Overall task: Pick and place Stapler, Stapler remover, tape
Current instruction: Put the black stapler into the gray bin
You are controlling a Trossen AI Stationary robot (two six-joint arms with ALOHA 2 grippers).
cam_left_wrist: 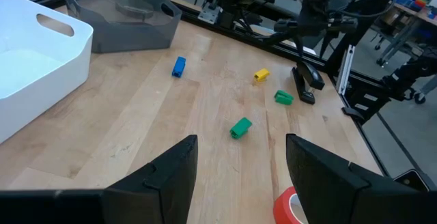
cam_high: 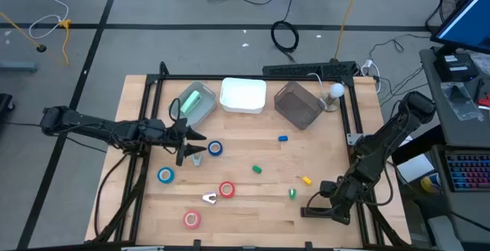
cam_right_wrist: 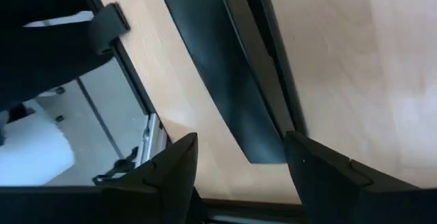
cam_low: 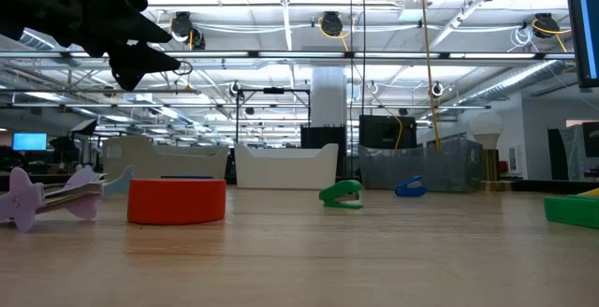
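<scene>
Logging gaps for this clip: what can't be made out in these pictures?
- Black stapler, right wrist view: one end cut off by the picture's edge; right gripper open around it.
- Red tape, left wrist view: mostly hidden behind the open left gripper.
- Grey bin with the green object, high view: contents too small to identify.
- Stapler remover, low view: cut off by the picture's edge.

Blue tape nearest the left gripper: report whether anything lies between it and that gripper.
Nothing visible does. The left gripper, open and raised, hangs just left of the blue tape in the high view, with only bare table between them.
</scene>
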